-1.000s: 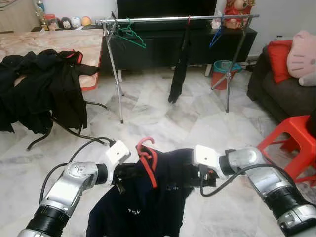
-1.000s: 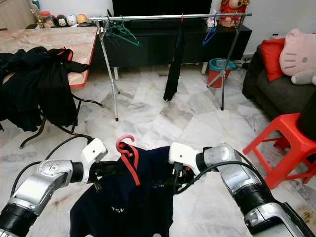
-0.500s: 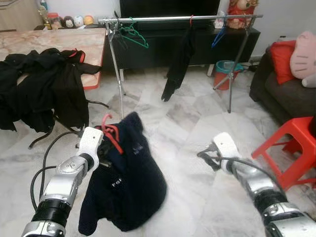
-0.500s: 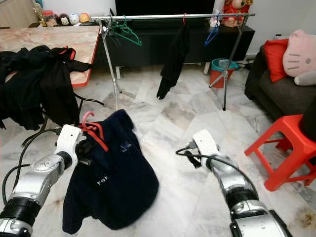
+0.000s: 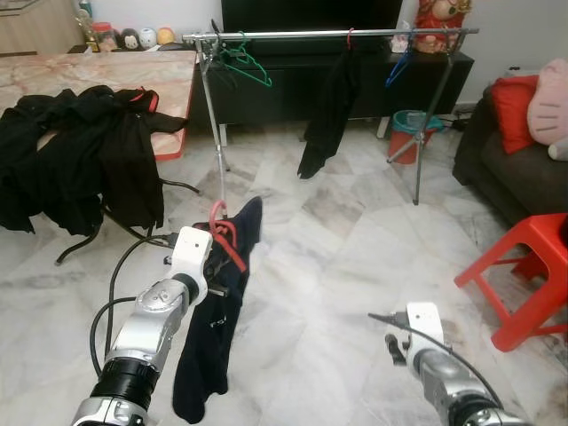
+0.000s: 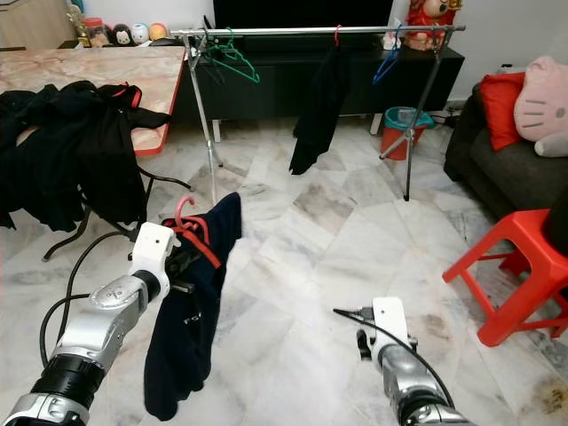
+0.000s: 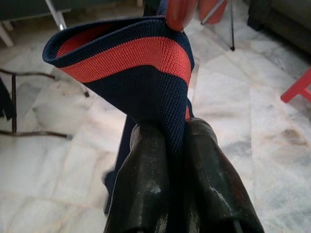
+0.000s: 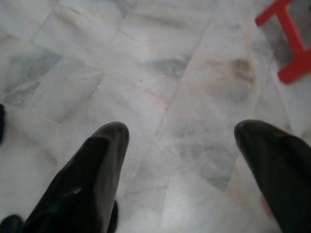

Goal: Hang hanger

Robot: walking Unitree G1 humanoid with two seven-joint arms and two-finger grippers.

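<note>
Above the marble floor (image 5: 337, 266), near the left foot of the clothes rack (image 5: 337, 35), the left gripper (image 7: 167, 145) is now holding the garment alone. A second ago both grippers were stretching it wide; half a second ago the right one had already let go. Now the right gripper (image 8: 182, 145) is hanging low over the pale veined tiles with its two blunt black fingers spread wide and nothing between them. The left one's glossy fingers are clenching the ribbed knit collar of the navy shirt (image 5: 217, 311), banded in orange-red. That cloth is now drooping in a long narrow fold instead of a broad sheet. The red hanger (image 5: 222, 232), a thin curved plastic hook, is poking up out of the collar just beside the left wrist, well apart from the silver rail.
</note>
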